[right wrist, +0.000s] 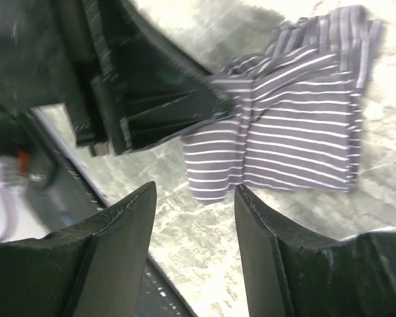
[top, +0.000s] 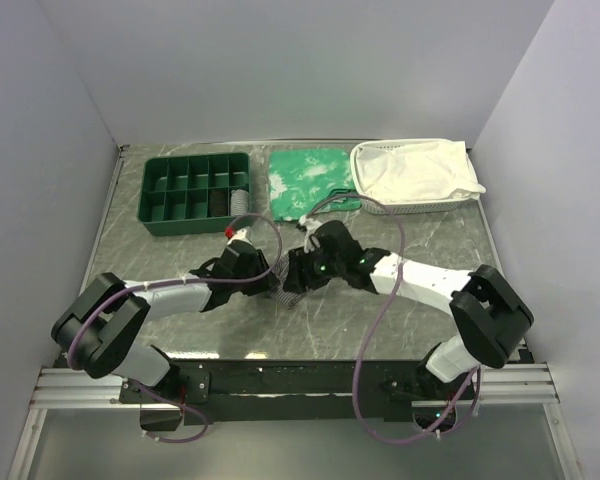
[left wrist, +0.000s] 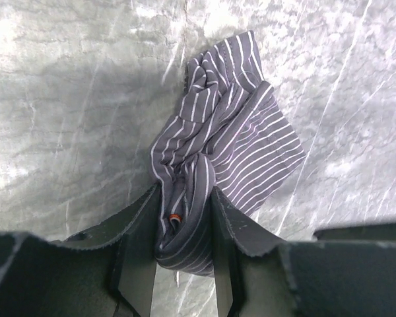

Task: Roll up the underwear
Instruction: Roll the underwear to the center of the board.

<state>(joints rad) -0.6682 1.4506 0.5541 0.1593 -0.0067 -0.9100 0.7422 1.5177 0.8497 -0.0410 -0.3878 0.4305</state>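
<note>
The underwear [left wrist: 224,152] is grey with fine pale stripes and lies bunched on the marbled table. In the top view only a small striped piece [top: 283,290] shows between the two grippers. My left gripper [left wrist: 185,224] is shut on a rolled fold of the underwear, with the orange-red tag [left wrist: 175,218] showing between the jaws. My right gripper [right wrist: 195,198] is open and empty, its fingers just short of the underwear's near edge [right wrist: 284,145]. In the top view the left gripper [top: 263,270] and right gripper [top: 298,272] almost meet at mid-table.
A green compartment tray [top: 195,192] stands at the back left. A green white-patterned cloth [top: 308,180] lies at the back middle. A white basket [top: 420,206] with white cloth [top: 412,172] stands at the back right. Walls close in the left, right and back.
</note>
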